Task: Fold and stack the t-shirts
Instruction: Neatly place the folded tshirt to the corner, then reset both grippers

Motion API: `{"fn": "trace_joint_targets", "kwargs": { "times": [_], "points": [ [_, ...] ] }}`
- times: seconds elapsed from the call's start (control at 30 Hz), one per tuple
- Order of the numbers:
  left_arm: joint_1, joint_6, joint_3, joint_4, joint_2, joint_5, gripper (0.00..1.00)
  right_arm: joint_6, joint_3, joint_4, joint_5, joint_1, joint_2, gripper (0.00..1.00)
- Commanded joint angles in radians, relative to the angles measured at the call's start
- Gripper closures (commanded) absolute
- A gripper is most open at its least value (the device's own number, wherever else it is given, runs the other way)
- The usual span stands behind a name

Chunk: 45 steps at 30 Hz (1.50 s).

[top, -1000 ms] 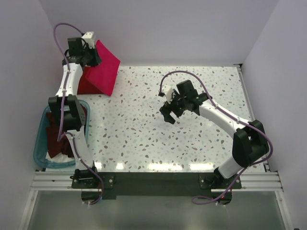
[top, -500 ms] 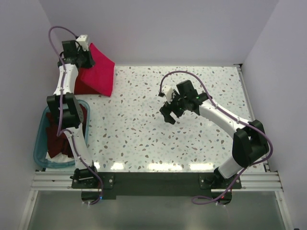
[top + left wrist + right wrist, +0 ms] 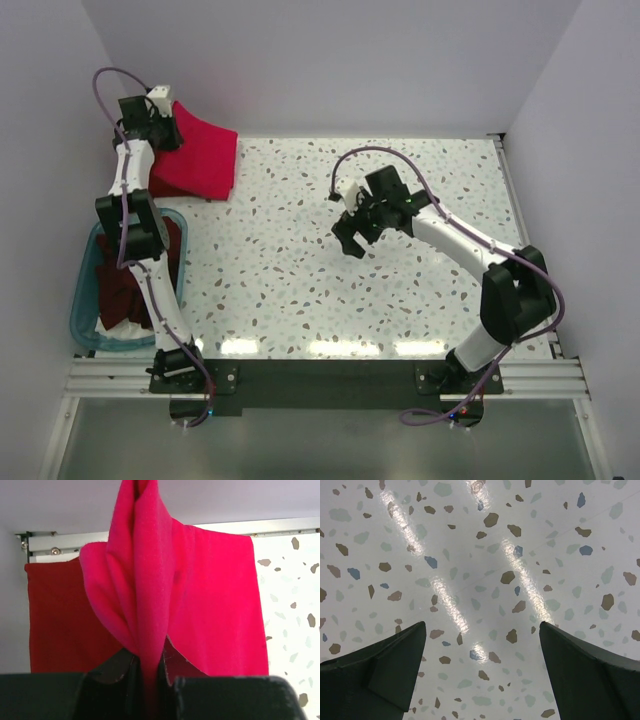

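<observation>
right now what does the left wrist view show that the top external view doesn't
Only the left wrist: a bunched fold of the pink shirt pinched tight in the left hand, close up. Only the top external: the blue tub holding maroon shirts, and the right hand open above the speckled table. Both: the pink shirt, a darker red shirt partly under it, and the table.
</observation>
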<state>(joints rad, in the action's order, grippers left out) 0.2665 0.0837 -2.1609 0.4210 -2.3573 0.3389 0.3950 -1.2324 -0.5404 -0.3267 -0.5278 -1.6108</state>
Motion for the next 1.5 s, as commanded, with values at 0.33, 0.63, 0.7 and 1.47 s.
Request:
{"fn": "trace_joint_targets", "kwargs": {
  "times": [0.33, 0.63, 0.7, 1.47],
  "points": [
    [0.03, 0.125, -0.033, -0.172, -0.054, -0.15, 0.82, 0.036, -0.061, -0.032, 0.02, 0.005, -0.015, 0.01],
    [0.034, 0.188, -0.079, -0.192, 0.029, -0.304, 0.01, 0.03, -0.076, -0.033, 0.038, 0.015, 0.015, 0.01],
    [0.033, 0.205, -0.077, -0.176, 0.084, -0.31, 0.0, 0.019, -0.081, -0.03, 0.044, 0.031, 0.028, 0.01],
    [-0.493, -0.076, 0.826, -0.074, 0.934, -0.077, 0.0, -0.179, 0.085, -0.145, 0.072, 0.446, 0.443, 0.02]
  ]
}}
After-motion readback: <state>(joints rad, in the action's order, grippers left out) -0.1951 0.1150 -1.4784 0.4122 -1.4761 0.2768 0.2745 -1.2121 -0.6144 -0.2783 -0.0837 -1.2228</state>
